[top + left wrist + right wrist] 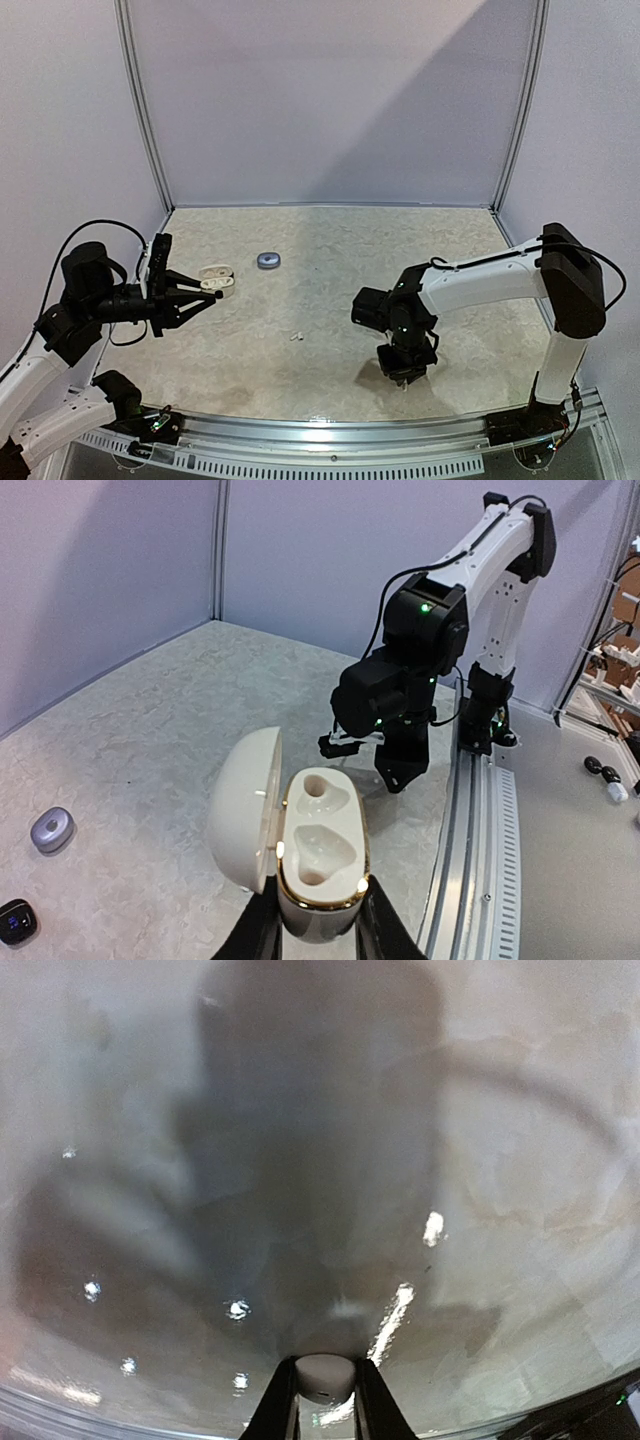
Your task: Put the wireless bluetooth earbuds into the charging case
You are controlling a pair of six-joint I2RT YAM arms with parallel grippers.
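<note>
My left gripper (207, 297) (318, 900) is shut on a white charging case (217, 277) (322, 845) with a gold rim. The case is held off the table at the left with its lid swung open, and both moulded wells are empty. My right gripper (405, 376) (325, 1368) points straight down at the table near the front right. Its fingers press both sides of a small white earbud (325, 1378) resting on the surface. Another tiny white earbud (296, 336) lies loose on the table between the arms.
A small grey-blue pebble case (268, 260) (52, 829) lies behind the middle of the table. A black case (17, 921) shows at the left wrist view's lower left. A metal rail (330, 432) runs along the near edge, and grey walls close the back and sides.
</note>
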